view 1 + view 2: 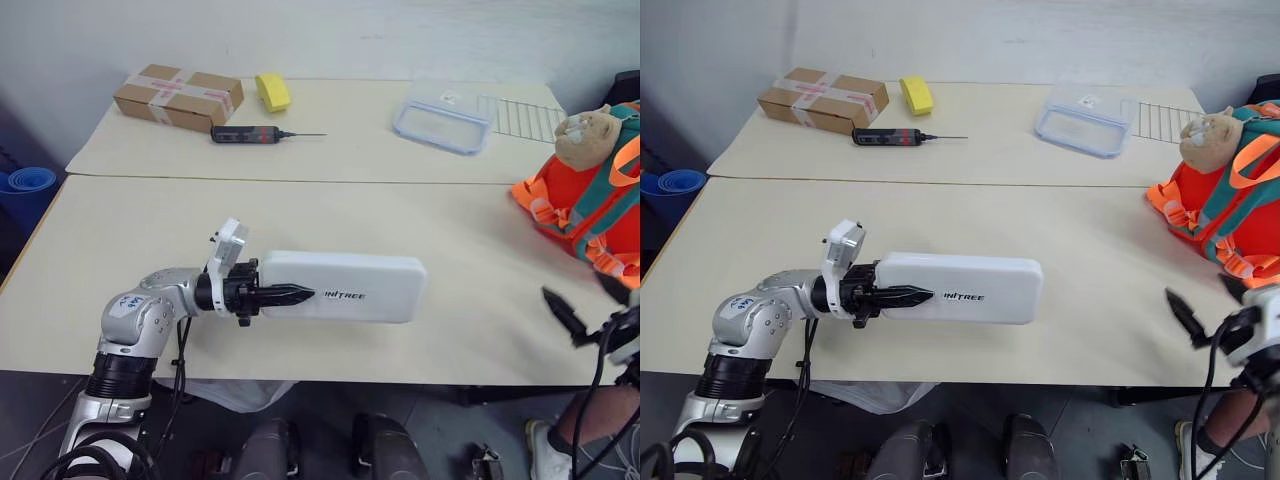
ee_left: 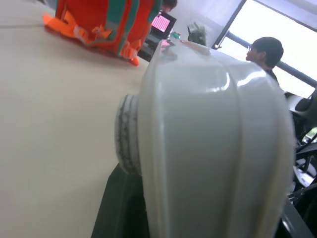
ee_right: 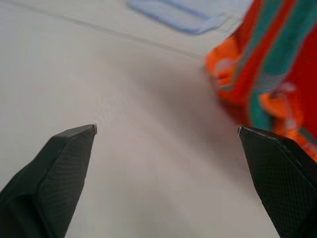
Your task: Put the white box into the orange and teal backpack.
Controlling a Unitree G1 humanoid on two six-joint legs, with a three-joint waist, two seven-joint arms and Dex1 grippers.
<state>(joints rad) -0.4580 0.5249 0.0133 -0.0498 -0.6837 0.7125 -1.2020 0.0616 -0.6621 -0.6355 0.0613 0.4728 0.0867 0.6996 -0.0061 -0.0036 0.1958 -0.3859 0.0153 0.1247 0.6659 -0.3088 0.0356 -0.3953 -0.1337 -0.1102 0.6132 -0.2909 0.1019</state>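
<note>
carry step: left gripper (image 1: 285,295) clamped on near end of white box (image 1: 345,288), right gripper (image 3: 166,144) wide open, empty; orange and teal backpack (image 1: 590,200) far beyond box tip, mouth needs finding next.

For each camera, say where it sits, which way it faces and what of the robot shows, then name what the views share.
Left and right eye views: on the head, looking forward and down over the beige table; the left gripper is shut on the flat white plastic box, and the right gripper is open.
Left wrist view: along the left gripper, white box close up.
Right wrist view: between its spread black fingers, toward the table.
Shared: the orange and teal backpack.
</note>
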